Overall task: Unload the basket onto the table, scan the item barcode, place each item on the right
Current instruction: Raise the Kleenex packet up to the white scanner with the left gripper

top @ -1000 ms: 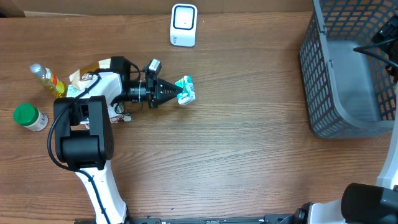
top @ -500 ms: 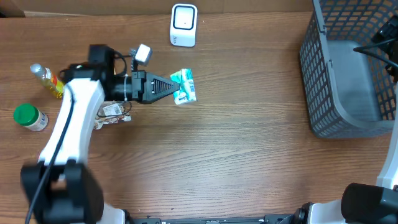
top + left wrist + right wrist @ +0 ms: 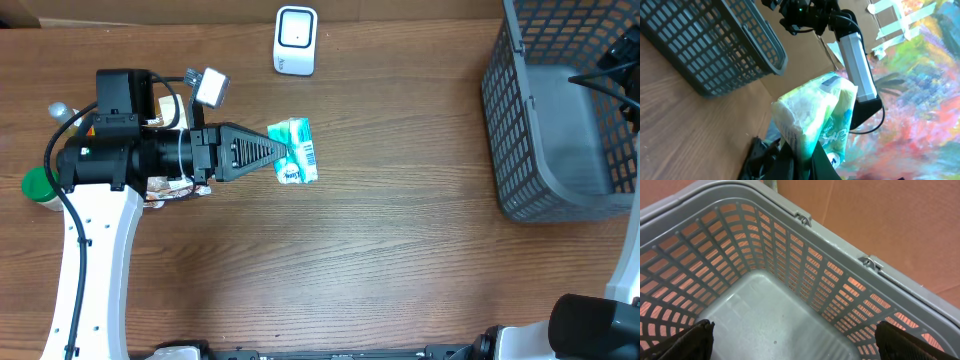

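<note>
Crinkled teal-and-white plastic packet (image 3: 298,148), white printed panel facing up, clamped in the left end effector (image 3: 284,153); right end effector (image 3: 792,345) spread wide over a grey slotted basket (image 3: 840,265).

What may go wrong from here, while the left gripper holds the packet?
1. The left gripper pinches only one end of the soft packet, which looks crumpled in the wrist view. It may slip or sag on the way.
2. The barcode seems to face up, and the scanner stands apart from it. Without a turn toward the scanner, the scan may fail.
</note>
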Robot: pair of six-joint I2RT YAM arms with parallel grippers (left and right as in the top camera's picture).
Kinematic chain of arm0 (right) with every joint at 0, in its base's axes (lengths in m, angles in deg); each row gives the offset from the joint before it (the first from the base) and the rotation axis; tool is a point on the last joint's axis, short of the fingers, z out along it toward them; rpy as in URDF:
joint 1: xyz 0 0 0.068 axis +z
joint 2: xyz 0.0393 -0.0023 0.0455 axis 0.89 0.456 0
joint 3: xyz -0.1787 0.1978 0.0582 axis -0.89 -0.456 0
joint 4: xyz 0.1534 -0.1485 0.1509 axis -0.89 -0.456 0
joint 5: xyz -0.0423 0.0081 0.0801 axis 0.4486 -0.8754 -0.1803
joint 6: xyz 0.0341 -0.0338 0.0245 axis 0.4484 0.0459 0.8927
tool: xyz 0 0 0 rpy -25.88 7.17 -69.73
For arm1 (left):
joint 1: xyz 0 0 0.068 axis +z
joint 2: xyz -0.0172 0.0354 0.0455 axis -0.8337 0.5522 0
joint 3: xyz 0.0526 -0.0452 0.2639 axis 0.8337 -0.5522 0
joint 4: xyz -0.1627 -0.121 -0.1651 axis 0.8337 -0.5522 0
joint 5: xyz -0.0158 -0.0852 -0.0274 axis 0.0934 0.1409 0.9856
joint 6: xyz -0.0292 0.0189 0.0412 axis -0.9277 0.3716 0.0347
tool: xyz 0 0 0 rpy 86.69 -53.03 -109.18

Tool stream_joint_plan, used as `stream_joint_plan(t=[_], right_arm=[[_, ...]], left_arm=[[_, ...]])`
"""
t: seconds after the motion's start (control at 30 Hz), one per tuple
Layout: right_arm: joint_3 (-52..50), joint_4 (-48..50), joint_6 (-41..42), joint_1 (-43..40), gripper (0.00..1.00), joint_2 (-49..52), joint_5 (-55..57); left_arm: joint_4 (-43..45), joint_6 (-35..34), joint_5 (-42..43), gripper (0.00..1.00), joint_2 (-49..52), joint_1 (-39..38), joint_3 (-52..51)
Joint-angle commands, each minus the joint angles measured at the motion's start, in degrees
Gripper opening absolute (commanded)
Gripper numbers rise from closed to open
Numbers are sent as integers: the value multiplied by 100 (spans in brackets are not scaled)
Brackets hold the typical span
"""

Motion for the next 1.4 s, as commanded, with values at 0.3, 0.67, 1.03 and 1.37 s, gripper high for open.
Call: stream_joint_plan(t=[0.3,0.67,1.03,1.37], right_arm=[[31,31,-24,0,100,-7,81],[31,31,-26,0,100,-7,81],[31,31,-26,0,100,-7,81],[31,31,-26,0,100,-7,81]], left_arm=[[634,-1060,-6942,4,-52,-789,92],[157,-1497,-9580,4,1110,-1864,2457],[188,-673,-10391,4,3477,-1974,4922],[1814,-76,-11003,4,4881,-2000,4922]])
